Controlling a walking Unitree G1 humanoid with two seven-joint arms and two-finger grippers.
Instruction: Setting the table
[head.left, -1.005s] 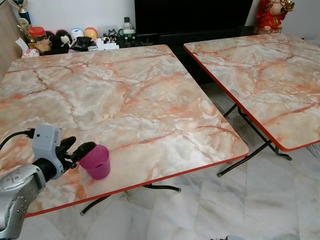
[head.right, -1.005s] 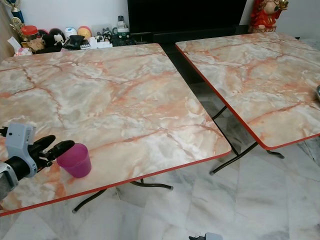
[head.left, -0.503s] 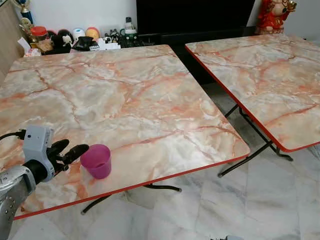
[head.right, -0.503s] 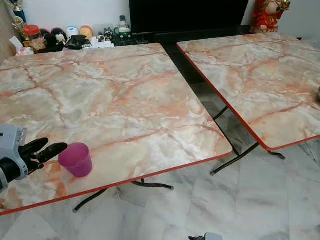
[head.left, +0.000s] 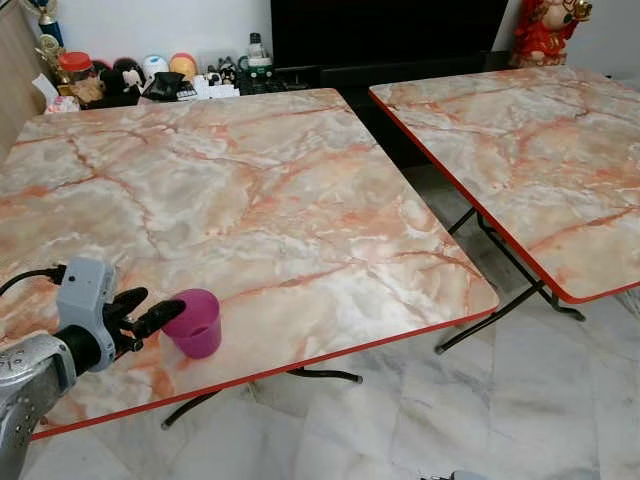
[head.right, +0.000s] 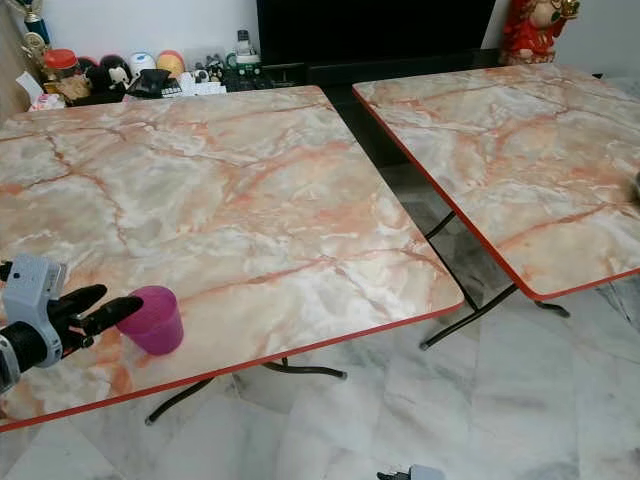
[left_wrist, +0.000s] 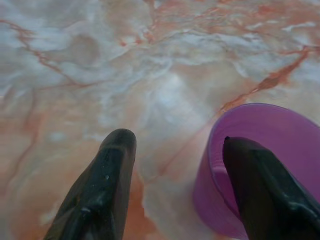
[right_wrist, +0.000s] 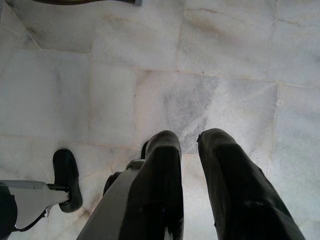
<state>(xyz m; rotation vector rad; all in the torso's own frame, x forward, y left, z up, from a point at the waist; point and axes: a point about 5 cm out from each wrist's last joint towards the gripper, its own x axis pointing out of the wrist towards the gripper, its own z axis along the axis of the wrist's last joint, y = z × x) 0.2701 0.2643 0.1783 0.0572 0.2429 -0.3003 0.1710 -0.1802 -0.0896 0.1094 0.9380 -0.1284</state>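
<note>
1. Fingers (left_wrist: 110, 175) of the left gripper (head.left: 143, 312) stood apart over the near left corner of the marble-patterned folding table (head.left: 250, 200); one fingertip lay at the rim of the magenta plastic cup (head.left: 195, 322), the other beside it over bare tabletop. Nothing was clamped between them.
2. Cup: upright, open mouth upward, close to the table's red front edge.
3. Second folding table (head.left: 530, 160) of the same pattern stood to the right, separated by a narrow gap with black metal legs (head.left: 500, 300) showing below.
4. Beyond the far edge: a dark television unit (head.left: 390, 30), a row of small figurines and jars (head.left: 130, 78), and a red statue (head.left: 545, 30).
5. Left wrist view gave the close detail: one finger overlapping the cup's wall, the other clear of it.
6. Right wrist view showed the right gripper (right_wrist: 187, 145) hanging over the grey marble floor tiles (right_wrist: 225, 60), fingers slightly parted and empty.
</note>
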